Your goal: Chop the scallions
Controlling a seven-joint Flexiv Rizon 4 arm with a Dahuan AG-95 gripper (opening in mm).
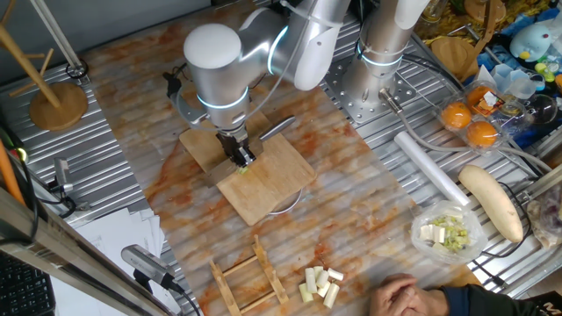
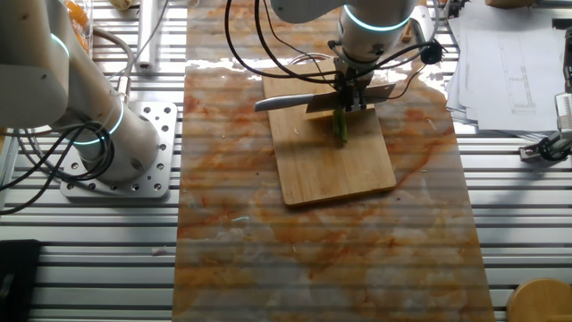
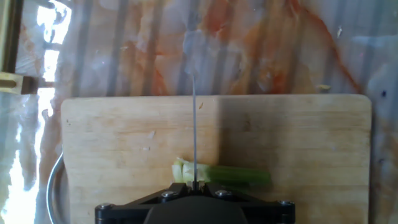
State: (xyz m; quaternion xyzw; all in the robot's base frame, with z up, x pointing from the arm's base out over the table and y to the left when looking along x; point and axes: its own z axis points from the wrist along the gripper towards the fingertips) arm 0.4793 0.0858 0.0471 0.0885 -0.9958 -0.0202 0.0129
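Note:
A short scallion stalk [image 3: 224,175], green with a pale end on the left, lies on the wooden cutting board [image 3: 124,137]. My gripper [image 3: 194,185] is shut on a knife [image 3: 194,124], seen edge-on as a thin line. The blade stands across the stalk near its pale end. In one fixed view the gripper [image 1: 239,154] is over the board [image 1: 272,189], with the scallion [image 1: 244,168] just beneath it and the knife [image 1: 277,129] reaching back right. In the other fixed view the gripper [image 2: 353,97] holds the knife [image 2: 286,102] above the scallion [image 2: 340,127] on the board [image 2: 335,170].
Pale cream chunks [image 1: 320,284] and a wooden rack [image 1: 250,276] lie at the front. A bowl of whitish-green bits [image 1: 448,233], a white radish [image 1: 492,202] and oranges [image 1: 470,123] sit on the right. A person's hand [image 1: 408,294] rests at the front edge. A second arm's base [image 2: 107,143] stands nearby.

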